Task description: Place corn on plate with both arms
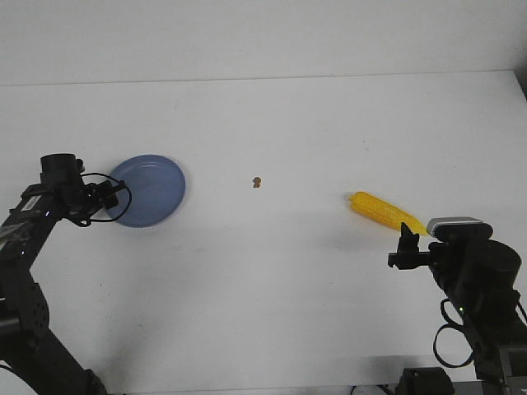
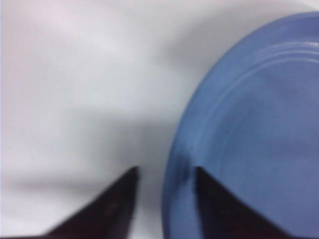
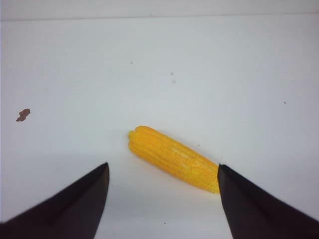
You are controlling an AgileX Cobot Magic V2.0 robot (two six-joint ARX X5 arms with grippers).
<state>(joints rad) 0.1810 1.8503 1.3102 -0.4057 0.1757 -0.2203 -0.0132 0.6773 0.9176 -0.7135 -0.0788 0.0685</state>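
Observation:
The yellow corn (image 1: pixel 385 212) lies on the white table at the right, blunt end toward the middle. In the right wrist view the corn (image 3: pixel 172 158) lies just ahead of my open right gripper (image 3: pixel 163 168), and one finger hides its tapered end. In the front view the right gripper (image 1: pixel 406 243) sits just in front of the corn. The light-blue plate (image 1: pixel 152 191) lies at the left. My left gripper (image 1: pixel 114 199) is at its left rim. In the left wrist view it (image 2: pixel 165 172) is open and straddles the plate's rim (image 2: pixel 174 149), one finger over the plate, one over the table.
A tiny brown speck (image 1: pixel 257 181) lies on the table between plate and corn; it also shows in the right wrist view (image 3: pixel 23 115). The table's far edge (image 1: pixel 263 80) meets a pale wall.

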